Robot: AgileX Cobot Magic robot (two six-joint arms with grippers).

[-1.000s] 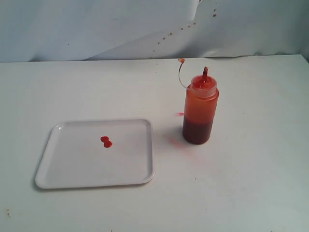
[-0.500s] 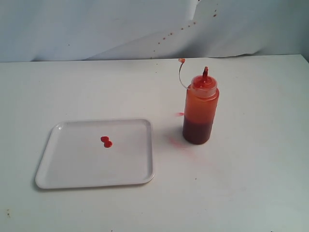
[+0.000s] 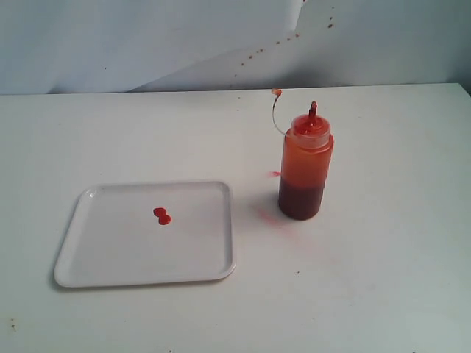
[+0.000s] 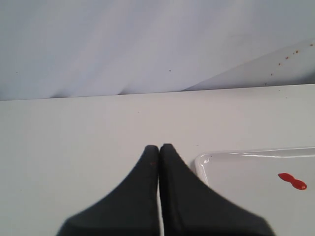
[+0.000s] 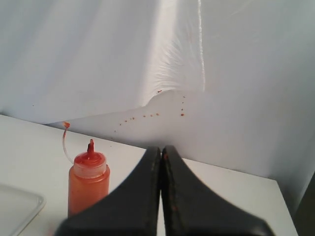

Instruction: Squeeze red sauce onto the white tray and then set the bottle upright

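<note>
Bottle (image 3: 305, 165) stands upright near white tray (image 3: 191, 250) bearing red sauce (image 3: 162, 215); only wrist views show left gripper (image 4: 159, 146) and right gripper (image 5: 162, 149), both closed, empty.

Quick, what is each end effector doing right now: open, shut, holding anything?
Left end effector: shut, holding nothing.
Right end effector: shut, holding nothing; the bottle stands free.

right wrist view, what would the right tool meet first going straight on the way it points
Probably nothing close: the shut right tool aims past the translucent orange-red plastic squeeze bottle, over the white table, toward the speckled white backdrop sheet. Depth is unclear.
</note>
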